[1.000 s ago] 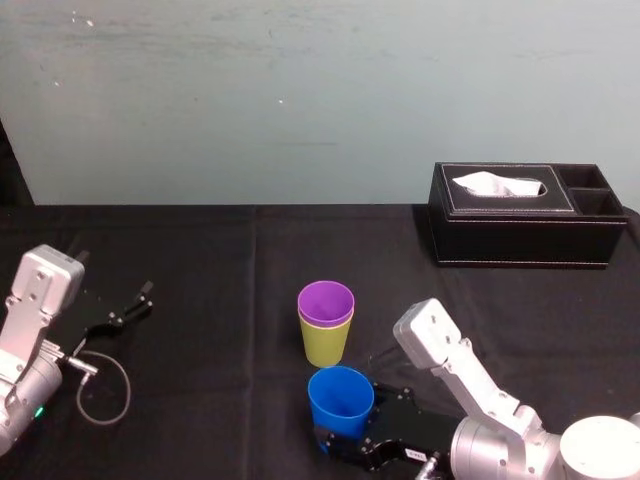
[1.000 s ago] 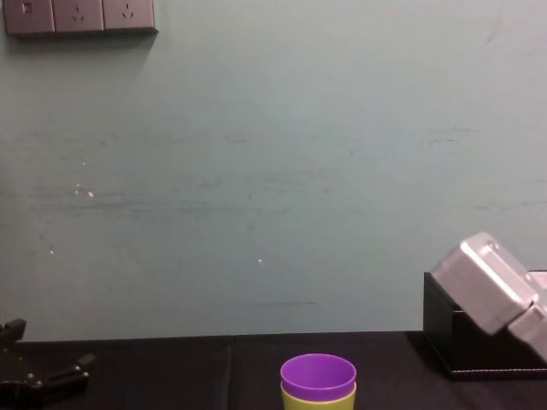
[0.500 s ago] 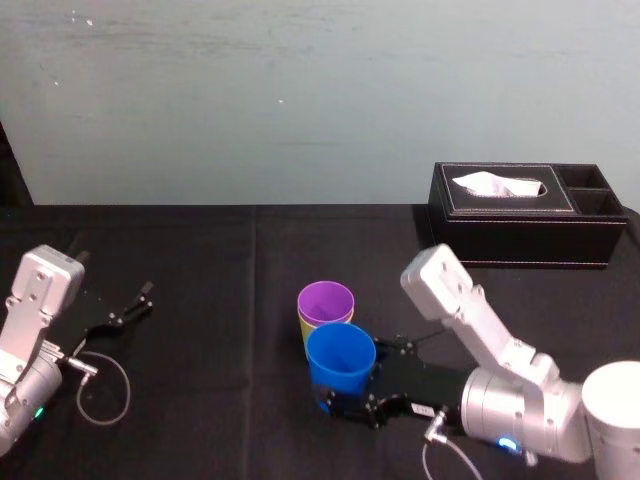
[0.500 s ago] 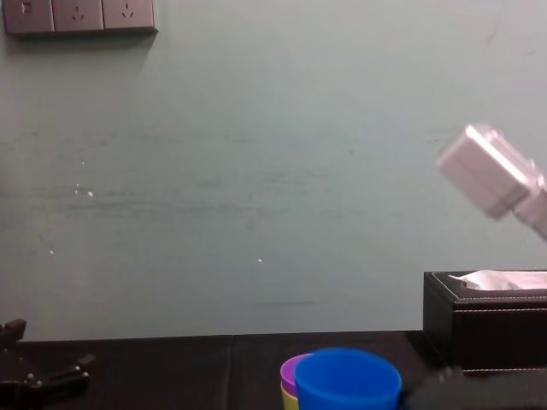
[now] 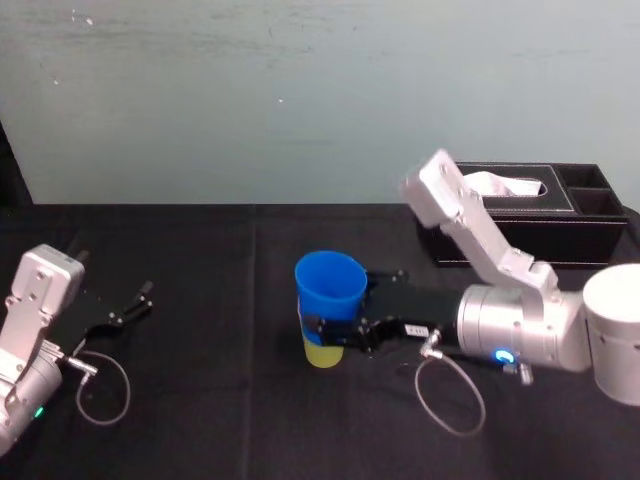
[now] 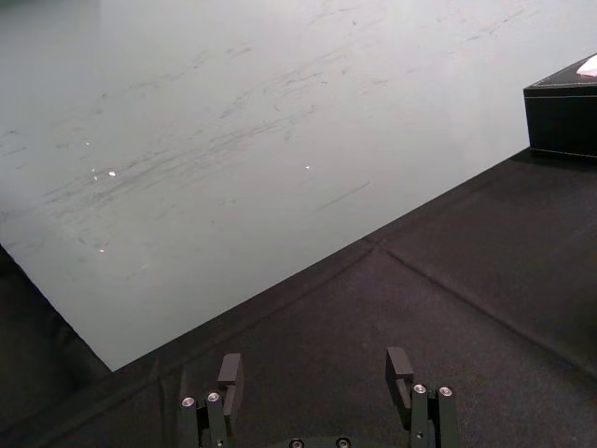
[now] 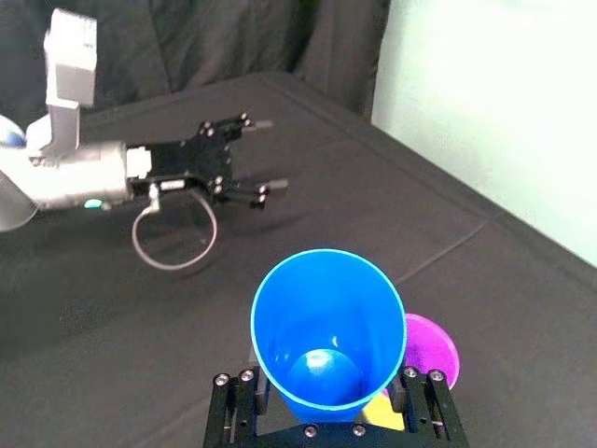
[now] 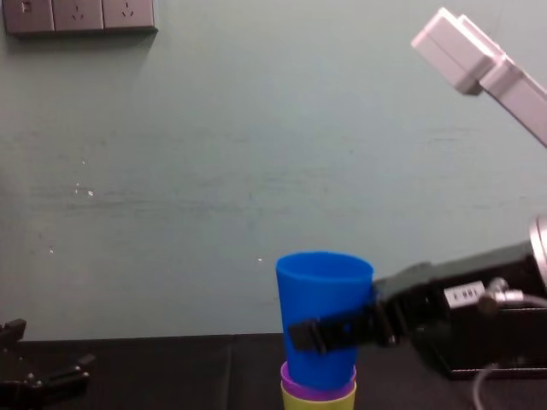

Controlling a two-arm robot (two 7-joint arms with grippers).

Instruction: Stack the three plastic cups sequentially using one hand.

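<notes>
My right gripper (image 5: 335,328) is shut on the blue cup (image 5: 330,285), one finger on each side of its lower wall. It holds the cup upright over the other two. The purple cup (image 8: 295,382) sits nested inside the yellow-green cup (image 5: 322,352) on the black table. In the chest view the blue cup (image 8: 325,299) has its base at the purple rim; I cannot tell whether it has entered. The right wrist view looks into the blue cup (image 7: 326,327), with the purple cup (image 7: 432,350) just beyond. My left gripper (image 5: 130,305) rests open at the table's left.
A black tissue box (image 5: 520,215) stands at the back right, behind my right arm. Cable loops hang from each arm. A pale wall runs along the table's far edge.
My right gripper has lifted the blue cup from the table's front and carried it back and up over the purple and yellow-green cups. The left arm has not moved.
</notes>
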